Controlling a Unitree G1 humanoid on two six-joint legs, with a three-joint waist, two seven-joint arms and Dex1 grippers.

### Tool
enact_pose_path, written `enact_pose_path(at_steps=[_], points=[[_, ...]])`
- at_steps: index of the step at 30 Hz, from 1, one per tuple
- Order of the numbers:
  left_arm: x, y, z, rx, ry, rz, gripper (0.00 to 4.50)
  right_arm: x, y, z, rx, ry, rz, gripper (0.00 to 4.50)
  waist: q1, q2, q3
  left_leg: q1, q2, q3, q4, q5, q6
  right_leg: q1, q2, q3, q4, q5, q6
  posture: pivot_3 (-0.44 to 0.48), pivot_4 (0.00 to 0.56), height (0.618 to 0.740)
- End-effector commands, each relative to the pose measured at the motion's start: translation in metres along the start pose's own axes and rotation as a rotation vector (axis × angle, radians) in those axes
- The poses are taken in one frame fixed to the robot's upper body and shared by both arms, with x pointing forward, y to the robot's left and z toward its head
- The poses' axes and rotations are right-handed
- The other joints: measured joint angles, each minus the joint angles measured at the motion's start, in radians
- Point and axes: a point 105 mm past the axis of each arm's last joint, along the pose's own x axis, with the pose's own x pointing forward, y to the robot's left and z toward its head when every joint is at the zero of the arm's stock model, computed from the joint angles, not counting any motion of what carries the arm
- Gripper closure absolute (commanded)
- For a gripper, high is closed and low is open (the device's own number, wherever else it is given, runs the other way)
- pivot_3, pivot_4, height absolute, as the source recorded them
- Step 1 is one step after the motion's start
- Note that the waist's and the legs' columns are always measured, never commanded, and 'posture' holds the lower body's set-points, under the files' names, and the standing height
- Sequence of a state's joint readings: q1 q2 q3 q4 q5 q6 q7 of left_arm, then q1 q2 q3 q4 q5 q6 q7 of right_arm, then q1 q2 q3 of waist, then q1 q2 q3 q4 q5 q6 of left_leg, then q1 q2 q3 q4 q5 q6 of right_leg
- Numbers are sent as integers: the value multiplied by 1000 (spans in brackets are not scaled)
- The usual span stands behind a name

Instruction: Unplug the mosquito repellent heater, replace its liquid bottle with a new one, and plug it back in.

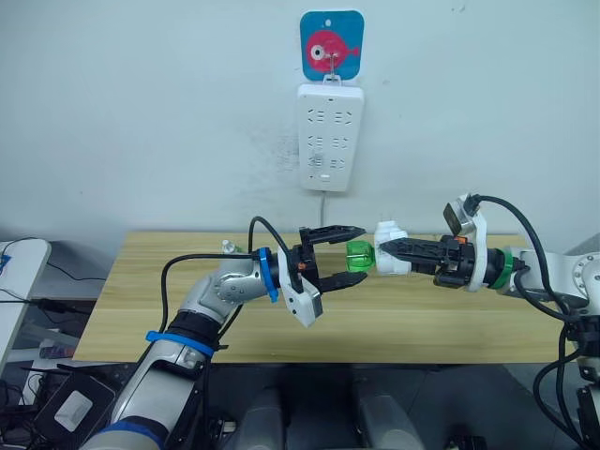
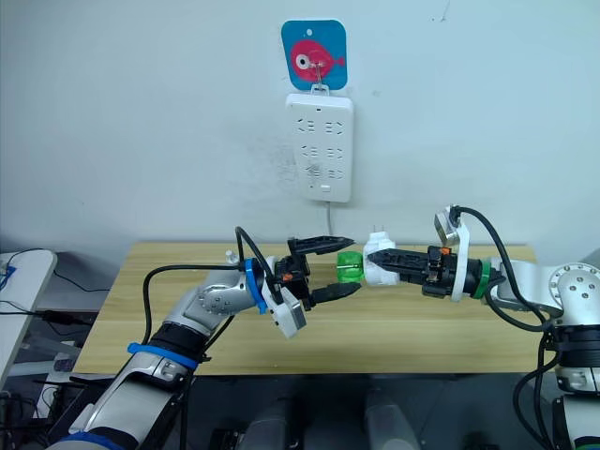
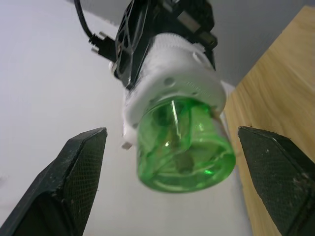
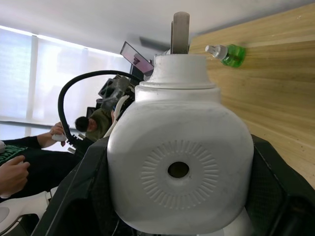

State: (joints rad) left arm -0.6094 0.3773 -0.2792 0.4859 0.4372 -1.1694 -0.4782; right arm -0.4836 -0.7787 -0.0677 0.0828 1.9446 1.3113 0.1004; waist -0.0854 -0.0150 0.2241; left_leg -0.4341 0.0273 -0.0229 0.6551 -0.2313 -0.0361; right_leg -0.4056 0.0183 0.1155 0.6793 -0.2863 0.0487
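In the head views, one smooth white plastic mosquito repellent heater, rounded with two plug prongs sticking up, is held in the air above the pale wooden table, clamped between the black fingers of the right gripper; a translucent green liquid bottle juts from the heater's end at 9 o'clock. The left gripper hangs just beside that bottle with its pincer spread wide, one finger above the bottle and one below, neither touching it. On the wall at 12 o'clock hangs one long white power strip under a blue card with a pink fish; its cord drops behind the table edge. A second small bottle stands on the table behind the left arm, mostly hidden. The left wrist view shows the bottle end-on, a glossy, see-through green cylinder seated in the heater's matte white collar, with the two textured black fingertips well apart on either side and cut off by the frame. The right wrist view shows the heater's face, a round vent hole ringed by fine radial ribs, gripped by black pads on both flanks; beyond it one green bottle with a white cap stands on the wood grain, and a seated person appears partly cut off.
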Motion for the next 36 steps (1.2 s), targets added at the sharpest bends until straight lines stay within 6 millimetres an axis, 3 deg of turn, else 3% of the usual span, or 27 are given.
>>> enact_pose_path(at_steps=[1,4,5,11,13,16,20,21,24,27,36], points=[[5,6,-1,-5,-11,29,1205,0,15,2,-44,2,52,1512,-2,0,0,0,0,0,0,0,0,0,0,0,0,0,0,-122,222,740],[6,6,-3,-18,-14,27,2148,0,16,-1,-48,11,55,1512,-2,0,0,0,0,0,0,0,0,0,0,0,0,0,0,-124,222,740],[7,6,-2,-19,-23,28,2260,0,16,-2,-49,14,55,1512,-2,0,0,0,0,0,0,0,0,0,0,0,0,0,0,-124,222,740],[13,11,13,-100,-110,40,2260,-1,17,-2,-51,21,56,1512,-3,0,0,0,0,0,1,0,0,0,0,-1,1,0,0,-114,218,740],[16,15,12,-347,-90,28,2260,-2,17,-2,-54,29,55,1512,-4,0,0,0,0,0,0,0,0,0,0,-1,1,0,0,-112,217,740],[13,27,-2,-1042,-18,-2,2260,-4,20,-5,-71,69,46,1512,-4,1,0,0,0,-2,0,0,0,0,0,-1,1,0,0,-109,213,740],[-1,36,-1,-1905,-21,-136,2260,-4,23,-6,-80,91,54,1512,-8,0,1,-1,2,-7,4,0,1,1,2,-6,2,-3,5,-97,202,740],[-4,41,3,-2067,-69,-174,2260,-4,24,-6,-83,96,58,1512,-14,0,1,-1,2,-9,5,1,1,1,3,-8,3,-3,5,-97,199,740],[-9,49,0,-2314,-160,-160,2260,-3,26,-6,-88,102,68,1512,-25,0,1,-1,1,-11,5,1,1,1,6,-12,3,-4,5,-102,193,740],[-9,43,1,-2400,-177,-150,2260,-2,28,-6,-95,99,76,1512,-26,0,1,-2,0,-12,5,1,1,1,7,-13,2,-4,5,-112,190,740],[-4,37,7,-2366,-167,-108,2260,-4,29,-8,-102,91,81,1512,-20,0,1,-2,1,-11,6,2,0,1,6,-11,3,-3,4,-119,187,740]])
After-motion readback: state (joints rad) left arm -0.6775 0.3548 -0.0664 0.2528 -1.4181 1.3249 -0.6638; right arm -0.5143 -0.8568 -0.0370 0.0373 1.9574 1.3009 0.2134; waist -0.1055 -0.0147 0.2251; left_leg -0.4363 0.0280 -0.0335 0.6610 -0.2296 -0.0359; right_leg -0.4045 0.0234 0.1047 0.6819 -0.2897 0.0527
